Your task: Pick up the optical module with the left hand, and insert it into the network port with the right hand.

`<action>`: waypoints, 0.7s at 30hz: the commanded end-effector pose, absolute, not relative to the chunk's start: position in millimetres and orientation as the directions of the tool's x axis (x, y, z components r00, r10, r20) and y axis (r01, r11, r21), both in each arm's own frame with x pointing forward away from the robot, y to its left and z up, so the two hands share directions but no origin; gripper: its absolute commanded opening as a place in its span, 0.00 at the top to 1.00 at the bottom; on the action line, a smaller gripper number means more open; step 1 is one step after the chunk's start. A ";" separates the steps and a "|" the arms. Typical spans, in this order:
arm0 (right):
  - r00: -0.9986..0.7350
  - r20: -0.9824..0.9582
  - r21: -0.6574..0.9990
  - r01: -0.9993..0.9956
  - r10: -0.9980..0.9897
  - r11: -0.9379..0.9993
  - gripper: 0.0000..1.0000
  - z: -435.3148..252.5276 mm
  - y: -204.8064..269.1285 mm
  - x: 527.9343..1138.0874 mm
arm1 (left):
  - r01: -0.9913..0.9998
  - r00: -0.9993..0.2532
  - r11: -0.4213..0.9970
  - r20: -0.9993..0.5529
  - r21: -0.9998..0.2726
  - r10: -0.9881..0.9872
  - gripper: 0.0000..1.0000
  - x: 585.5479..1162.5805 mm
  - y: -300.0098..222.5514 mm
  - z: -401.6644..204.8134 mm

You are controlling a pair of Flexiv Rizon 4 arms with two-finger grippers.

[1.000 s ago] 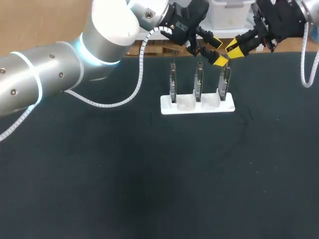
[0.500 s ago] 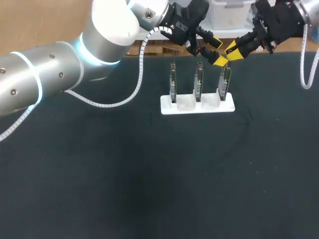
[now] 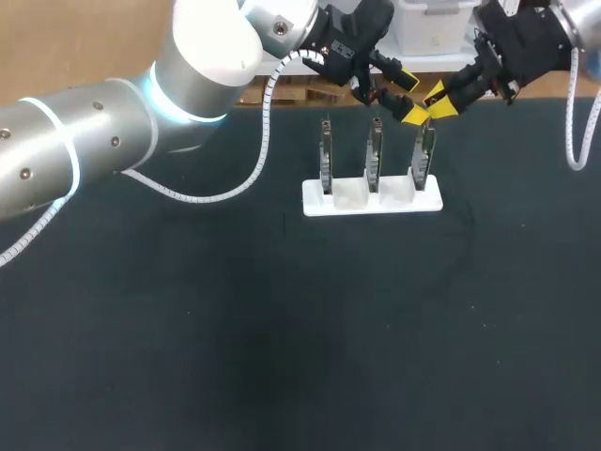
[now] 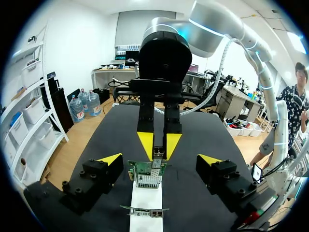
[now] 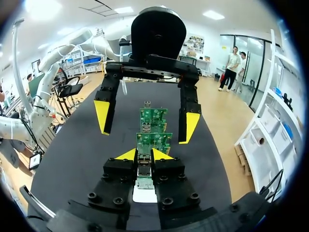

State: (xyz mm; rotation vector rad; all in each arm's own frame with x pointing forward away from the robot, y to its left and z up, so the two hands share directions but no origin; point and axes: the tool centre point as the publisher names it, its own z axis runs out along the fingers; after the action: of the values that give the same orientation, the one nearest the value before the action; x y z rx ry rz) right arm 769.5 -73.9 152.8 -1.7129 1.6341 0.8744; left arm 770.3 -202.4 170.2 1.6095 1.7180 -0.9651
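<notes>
As viewed from overhead, found the right gripper (image 3: 438,100) pinching the module (image 5: 144,173) between both fingers, at the top edge of the circuit board (image 3: 424,155) on the three o'clock end of the white stand (image 3: 352,202); cannot tell contact. Found the left gripper (image 3: 409,94) spread wide, holding nothing, close at nine o'clock of the right gripper. Noted the stand toward twelve o'clock on the table (image 3: 282,329).

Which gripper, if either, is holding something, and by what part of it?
The right gripper pinches the optical module by its two sides, between the yellow tips. The left gripper is open and holds nothing.
</notes>
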 end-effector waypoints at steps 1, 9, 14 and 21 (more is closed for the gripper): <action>0.018 -0.801 0.016 -0.999 -0.598 -0.051 1.00 152.6 -73.7 768.8 | 0.994 -0.095 0.007 -0.818 -0.111 0.567 0.00 769.9 -202.1 170.1; 0.014 -0.799 0.020 -0.999 -0.601 -0.050 1.00 150.7 -72.9 768.1 | 0.994 -0.095 0.007 -0.818 -0.111 0.567 0.00 769.9 -202.1 170.1; 0.011 -0.799 0.023 -0.999 -0.602 -0.049 1.00 150.2 -72.9 768.1 | 0.994 -0.095 0.007 -0.818 -0.111 0.567 0.00 769.9 -202.1 170.1; 0.007 -0.798 0.027 -0.999 -0.603 -0.047 1.00 149.3 -72.7 768.0 | 0.994 -0.095 0.007 -0.818 -0.111 0.567 0.00 769.9 -202.1 170.1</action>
State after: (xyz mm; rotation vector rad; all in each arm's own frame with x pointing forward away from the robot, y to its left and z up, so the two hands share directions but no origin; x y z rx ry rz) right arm 768.7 -73.1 149.4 -1.7106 1.6489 0.8804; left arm 770.3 -202.4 170.2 1.6095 1.7180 -0.9651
